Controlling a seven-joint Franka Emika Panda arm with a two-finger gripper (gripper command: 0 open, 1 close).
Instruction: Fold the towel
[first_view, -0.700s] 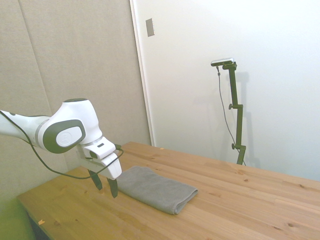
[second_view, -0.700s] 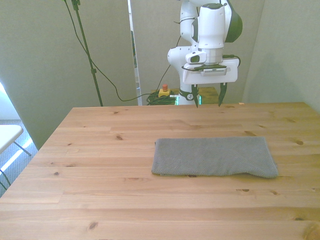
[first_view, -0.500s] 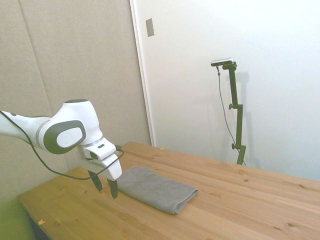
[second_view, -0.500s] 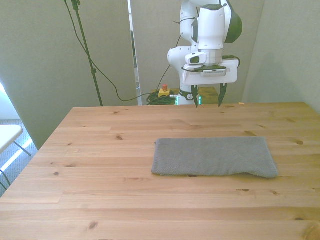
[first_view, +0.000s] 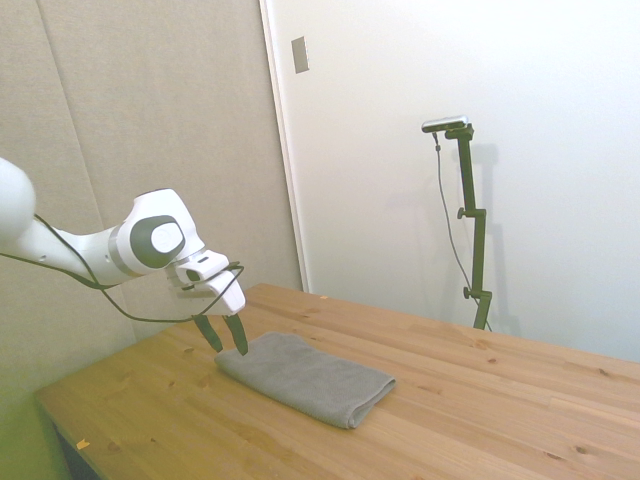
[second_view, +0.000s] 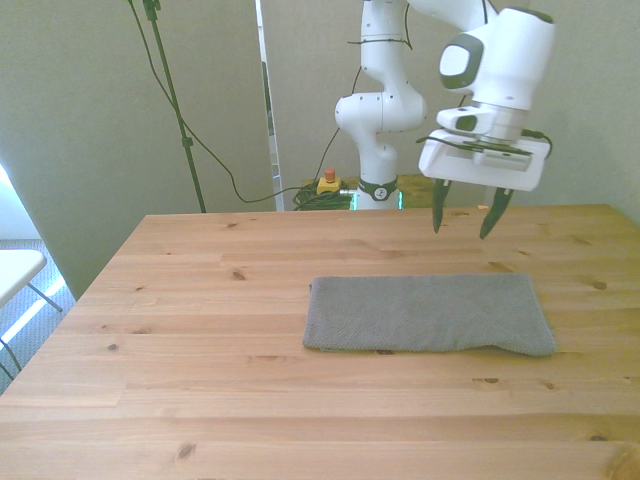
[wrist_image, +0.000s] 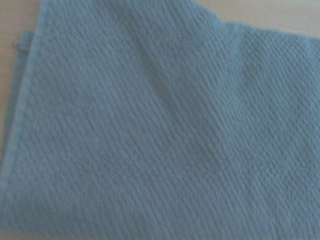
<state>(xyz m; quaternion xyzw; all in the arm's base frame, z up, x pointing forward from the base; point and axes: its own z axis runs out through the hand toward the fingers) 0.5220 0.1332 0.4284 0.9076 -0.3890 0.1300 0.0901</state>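
Wooden table (second_view: 200, 330), grey towel (second_view: 428, 314) lying flat, pincer (second_view: 467, 217) spread open, empty, above it

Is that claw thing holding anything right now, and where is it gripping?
Nothing is held. The open gripper hangs above the folded grey terry towel, which lies flat on the wooden table.

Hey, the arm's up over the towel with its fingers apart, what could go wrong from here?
1. The towel lies in thick layers, so the open gripper may pinch only the top layer, or all of them, and spoil the fold.
2. The gripper hangs above the towel's end at the front view's right, near its far edge; a descent slightly off could press the fingers into the bare table.
3. The towel looks loose on the smooth wood, so it may slide instead of folding.
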